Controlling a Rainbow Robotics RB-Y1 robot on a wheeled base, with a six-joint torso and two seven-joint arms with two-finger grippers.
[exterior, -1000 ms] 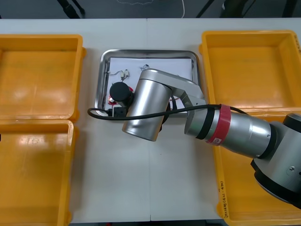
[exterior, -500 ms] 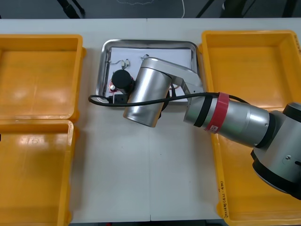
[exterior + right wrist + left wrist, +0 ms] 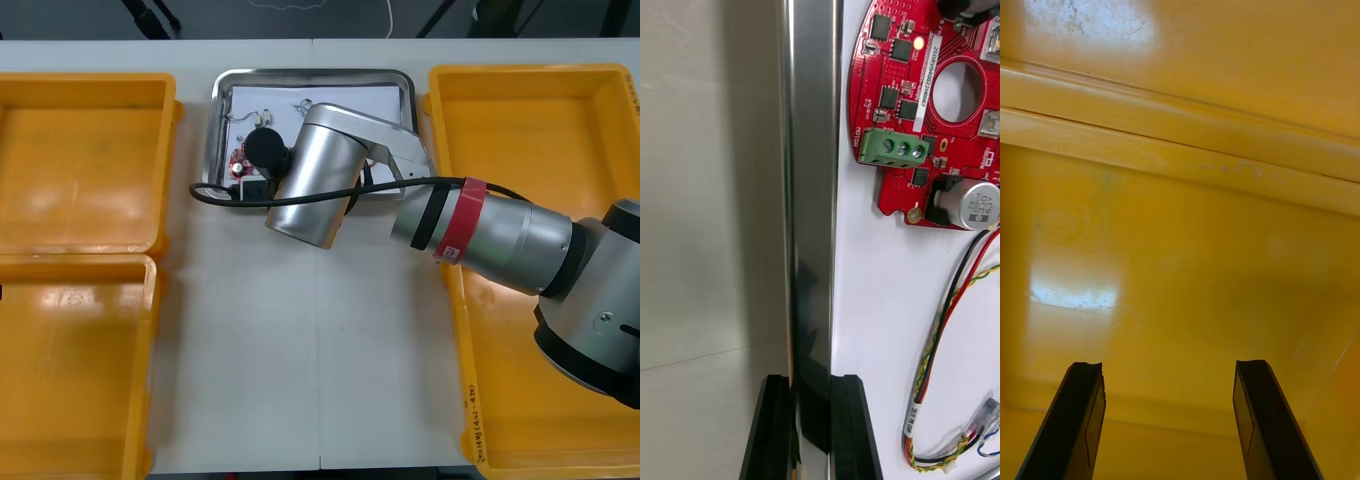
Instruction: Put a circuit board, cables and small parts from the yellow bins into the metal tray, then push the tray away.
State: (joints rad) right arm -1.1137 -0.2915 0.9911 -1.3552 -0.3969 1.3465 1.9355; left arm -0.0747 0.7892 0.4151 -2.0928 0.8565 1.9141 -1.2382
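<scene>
My right gripper (image 3: 814,427) is shut on the near rim of the metal tray (image 3: 811,187), one finger on each side of it. On the tray's white inside lie a round red circuit board (image 3: 929,112), a red and yellow cable (image 3: 940,352) with a black one beside it, and the end of a blue and white cable (image 3: 989,442). From above, the tray (image 3: 300,73) sits near the table's far edge, and my right arm (image 3: 320,180) covers its near part. The circuit board (image 3: 238,165) and small metal parts (image 3: 255,118) show beside the wrist. My left gripper (image 3: 1169,367) hangs open over a yellow bin (image 3: 1180,225).
Two yellow bins stand at the left (image 3: 85,160) (image 3: 70,370) and two at the right (image 3: 540,140) (image 3: 520,440). Bare table (image 3: 300,350) stretches between them on the near side of the tray. The table's far edge lies just beyond the tray.
The tray has slid away toward the table's far edge, with my right gripper holding its near rim and moving with it. The left arm has not moved.
</scene>
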